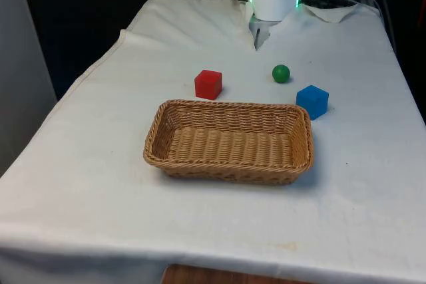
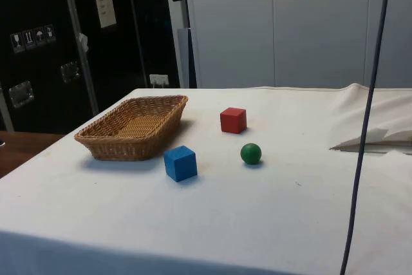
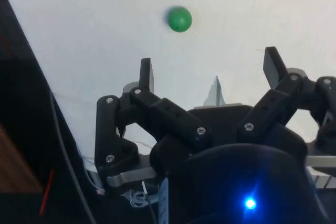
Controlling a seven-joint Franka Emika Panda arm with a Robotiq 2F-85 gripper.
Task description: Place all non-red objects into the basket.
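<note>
fingers (image 3: 210,72) spread apart, empty | green ball (image 1: 281,74) on the surface at basket's (image 1: 229,165) 1 o'clock, blue cube (image 1: 312,101) beside | I centre over ball; it may roll

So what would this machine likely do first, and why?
Probably lower its open pincer over the green ball. The basket holds nothing yet, and the ball and the blue cube are the two non-red things still on the cloth. The ball lies nearer the pincer than the cube does. The red cube should stay where it is.
</note>
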